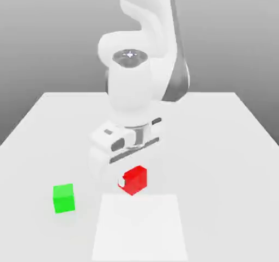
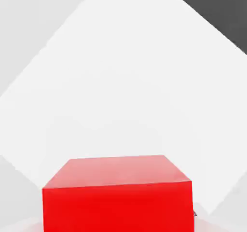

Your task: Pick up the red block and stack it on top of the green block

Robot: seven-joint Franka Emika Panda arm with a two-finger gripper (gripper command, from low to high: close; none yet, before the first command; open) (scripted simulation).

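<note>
The red block (image 1: pixel 136 179) is a small bright cube near the middle of the white table, just under the arm's hand. My gripper (image 1: pixel 132 181) reaches down over it and is shut on the red block, with one white fingertip (image 1: pixel 121 182) pressed against the side toward the exterior view's left. In the hand view the red block (image 2: pixel 117 195) sits very close, with the table beyond it. Whether the block touches the table I cannot tell. The green block (image 1: pixel 64 197) rests on the table, apart from the red one, toward the exterior view's left and slightly nearer the camera.
The white table (image 1: pixel 218 146) spreads wide around both cubes. A brighter white rectangular patch (image 1: pixel 139 228) lies flat on it just in front of the red block. The arm's bulky white body (image 1: pixel 133 92) rises behind the hand.
</note>
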